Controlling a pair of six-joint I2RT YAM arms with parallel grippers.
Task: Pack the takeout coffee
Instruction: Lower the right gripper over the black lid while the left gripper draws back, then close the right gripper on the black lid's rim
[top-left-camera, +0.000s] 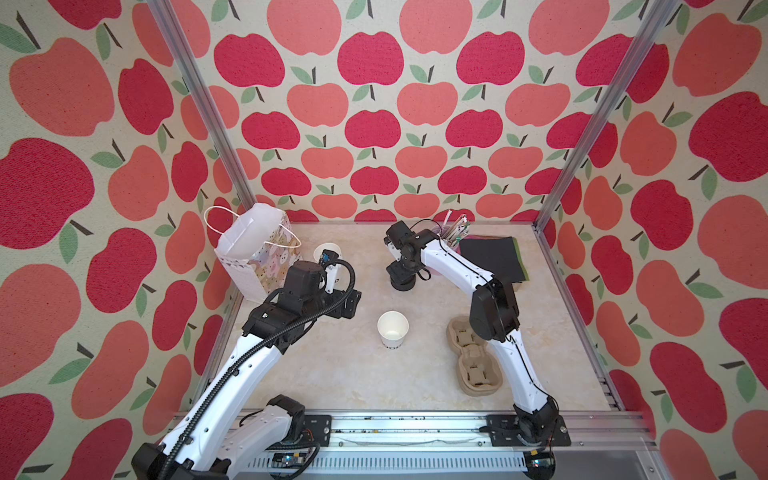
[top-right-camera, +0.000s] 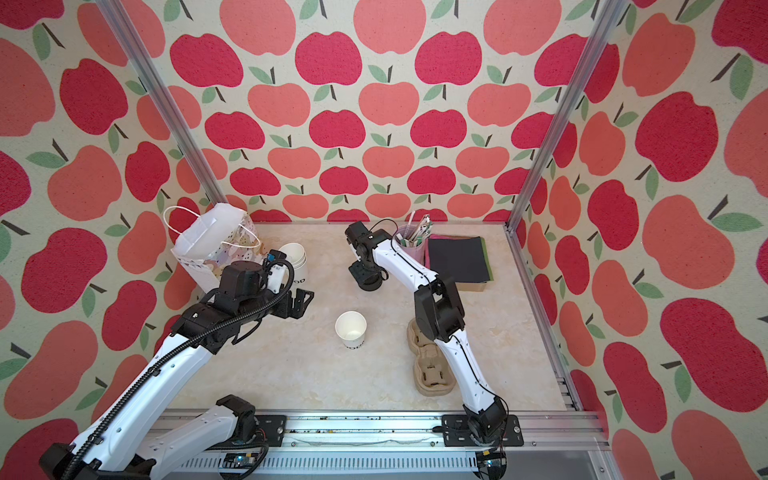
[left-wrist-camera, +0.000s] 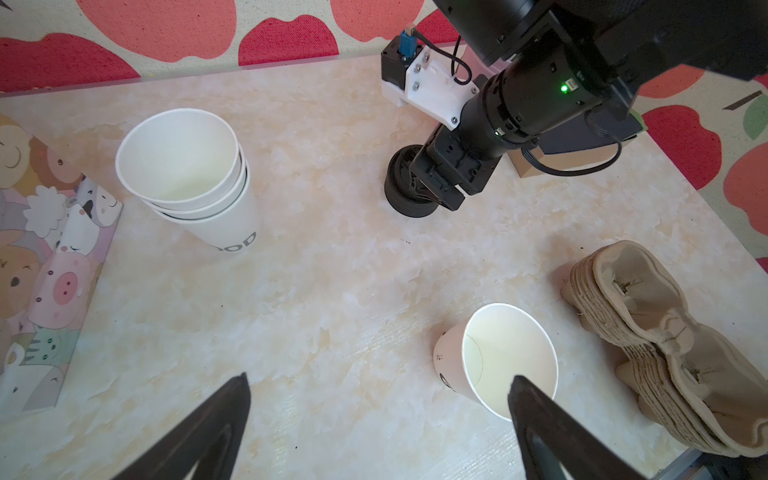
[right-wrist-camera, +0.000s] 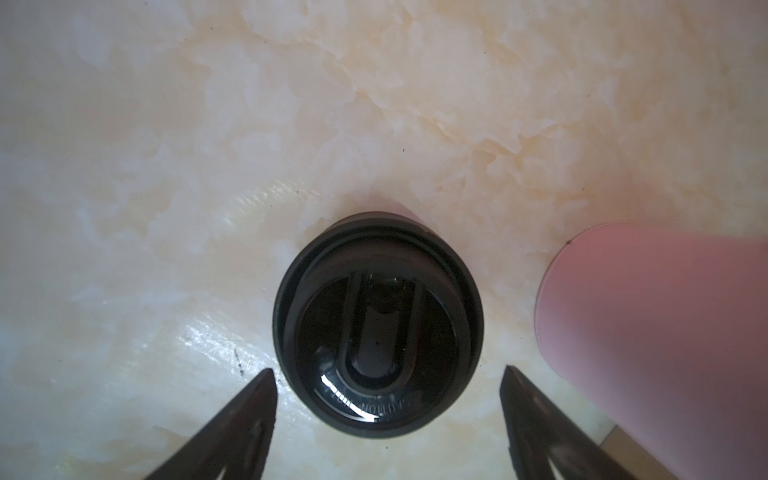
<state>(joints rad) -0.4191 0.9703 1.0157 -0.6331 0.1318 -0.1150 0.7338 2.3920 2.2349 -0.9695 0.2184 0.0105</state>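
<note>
Leftward, near the cup stack (left-wrist-camera: 183, 166): left pincer (left-wrist-camera: 380, 399), spread wide, holding nothing. Hovers over the worktop (top-left-camera: 340, 374). Centre: white lettered cup (top-left-camera: 392, 328), upright, open-topped. Further right: right pincer (right-wrist-camera: 386, 372), spread, flanking the black lid (right-wrist-camera: 378, 316) without touching. Just beside: pink cup (right-wrist-camera: 656, 324).

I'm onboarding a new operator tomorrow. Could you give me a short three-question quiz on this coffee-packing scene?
1. True or false: the right gripper has its open jaws on either side of the black lid, which lies on the table.
2. In the right wrist view, what stands beside the lid? A) pink cup B) gift bag C) cup stack
3. Short answer: is the lettered cup upright, and is it lidded?
Key: 1 true; 2 A; 3 upright, no lid.
</note>
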